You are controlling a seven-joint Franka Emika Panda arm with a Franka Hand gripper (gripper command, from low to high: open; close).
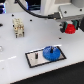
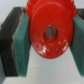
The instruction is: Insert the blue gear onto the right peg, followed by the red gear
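Note:
The blue gear point(image 1: 51, 52) lies flat on the grey black-framed plate point(image 1: 35, 59), at the plate's end toward the exterior view's right, and the right peg's tip pokes up through its centre hole. A thin dark post point(image 1: 37, 56) stands free at the plate's other end. My gripper point(image 1: 70, 28) hangs above and to the exterior view's right of the plate, shut on the red gear point(image 1: 70, 29). The wrist view shows the red gear point(image 2: 51, 32) with its centre hole clamped between the green pads point(image 2: 22, 42).
A small beige and white block fixture point(image 1: 19, 27) stands toward the exterior view's left on the white table point(image 1: 15, 70). The arm's body and a black cable point(image 1: 37, 12) fill the back.

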